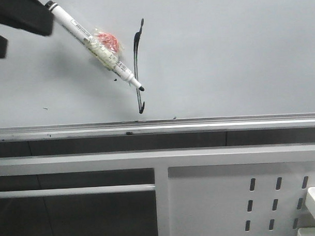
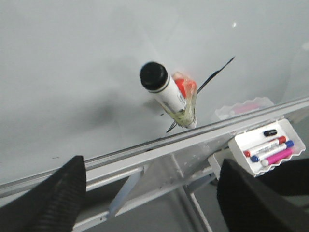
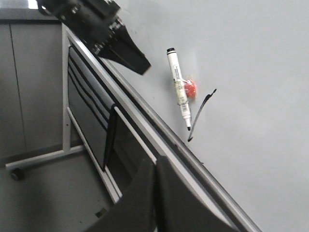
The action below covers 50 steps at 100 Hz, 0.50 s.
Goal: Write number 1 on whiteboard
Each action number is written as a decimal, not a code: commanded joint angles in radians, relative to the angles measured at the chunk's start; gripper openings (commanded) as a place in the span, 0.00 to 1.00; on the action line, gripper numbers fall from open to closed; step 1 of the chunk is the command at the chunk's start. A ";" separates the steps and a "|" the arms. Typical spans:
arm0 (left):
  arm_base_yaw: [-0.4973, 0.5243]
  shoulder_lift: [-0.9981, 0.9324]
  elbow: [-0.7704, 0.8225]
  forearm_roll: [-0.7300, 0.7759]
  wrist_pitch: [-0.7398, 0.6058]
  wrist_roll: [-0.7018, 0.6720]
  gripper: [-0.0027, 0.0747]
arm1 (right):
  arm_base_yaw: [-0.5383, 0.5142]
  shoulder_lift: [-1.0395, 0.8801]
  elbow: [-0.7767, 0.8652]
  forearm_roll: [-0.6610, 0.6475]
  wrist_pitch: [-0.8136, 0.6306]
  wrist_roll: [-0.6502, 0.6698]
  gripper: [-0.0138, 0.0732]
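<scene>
On the whiteboard (image 1: 222, 53): number 1 (image 1: 138, 67), long axis upright; marker (image 1: 95, 45) unheld ahead of spread left gripper (image 2: 149, 193); right gripper (image 3: 155, 193) pressed closed, farther.

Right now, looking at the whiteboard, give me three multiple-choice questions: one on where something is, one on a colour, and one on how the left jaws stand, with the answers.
1. Where does the number 1 end on the whiteboard?
A. just above the silver rail
B. at the top right corner
C. on the slotted panel

2. What colour is the lump taped to the marker?
A. blue
B. red
C. green

3. How do the jaws of the left gripper stand?
A. shut on the marker
B. shut on nothing
C. open, apart from the marker

Answers: 1 A, the stroke's hook stops close over the rail. 2 B, red shows under the tape in all three views. 3 C, the left wrist view shows both fingers wide apart and clear of the marker.
</scene>
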State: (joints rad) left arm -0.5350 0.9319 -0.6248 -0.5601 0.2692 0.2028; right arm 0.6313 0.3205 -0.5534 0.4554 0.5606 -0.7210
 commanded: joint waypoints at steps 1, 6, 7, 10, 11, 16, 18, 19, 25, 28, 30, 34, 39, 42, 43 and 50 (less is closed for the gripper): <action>0.036 -0.132 0.006 0.008 -0.048 -0.003 0.63 | 0.004 0.001 -0.023 -0.069 -0.052 0.000 0.10; 0.063 -0.205 0.026 0.037 -0.048 -0.003 0.63 | 0.004 -0.007 -0.023 -0.119 -0.026 0.000 0.10; 0.067 -0.229 0.029 0.042 -0.048 -0.003 0.63 | 0.004 -0.010 -0.023 -0.131 -0.022 0.000 0.10; 0.083 -0.280 0.042 0.063 -0.048 -0.003 0.63 | 0.004 -0.019 -0.023 -0.153 0.001 0.002 0.10; 0.090 -0.305 0.045 0.076 -0.048 -0.003 0.63 | 0.004 -0.024 -0.023 -0.157 0.006 0.002 0.10; 0.119 -0.393 0.064 0.123 -0.048 -0.003 0.63 | 0.004 -0.043 -0.023 -0.185 0.033 0.033 0.10; 0.132 -0.429 0.072 0.138 -0.046 -0.003 0.63 | 0.004 -0.054 -0.023 -0.195 0.037 0.060 0.10; 0.136 -0.441 0.075 0.142 -0.047 -0.003 0.63 | 0.004 -0.057 -0.023 -0.204 0.041 0.070 0.10; 0.171 -0.540 0.100 0.166 -0.033 -0.003 0.63 | 0.004 -0.091 -0.023 -0.242 0.037 0.161 0.10; 0.186 -0.579 0.110 0.172 -0.020 -0.003 0.63 | 0.004 -0.107 -0.019 -0.259 0.026 0.188 0.10; 0.196 -0.605 0.118 0.177 -0.006 -0.003 0.63 | 0.004 -0.120 -0.016 -0.266 0.012 0.205 0.10; 0.217 -0.645 0.131 0.184 0.029 -0.003 0.62 | 0.004 -0.143 -0.003 -0.275 -0.025 0.226 0.10; 0.238 -0.697 0.143 0.192 0.074 -0.003 0.59 | 0.004 -0.165 0.013 -0.280 -0.072 0.241 0.10; 0.249 -0.719 0.148 0.192 0.102 -0.003 0.56 | 0.004 -0.173 0.025 -0.284 -0.097 0.241 0.10; 0.252 -0.724 0.151 0.192 0.115 -0.003 0.54 | 0.004 -0.175 0.027 -0.284 -0.107 0.241 0.10; 0.276 -0.765 0.158 0.192 0.170 -0.003 0.42 | 0.004 -0.178 0.043 -0.284 -0.120 0.241 0.10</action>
State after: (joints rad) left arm -0.2822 0.1953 -0.4487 -0.3660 0.4335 0.2028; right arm 0.6313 0.1376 -0.5027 0.1811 0.5542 -0.4962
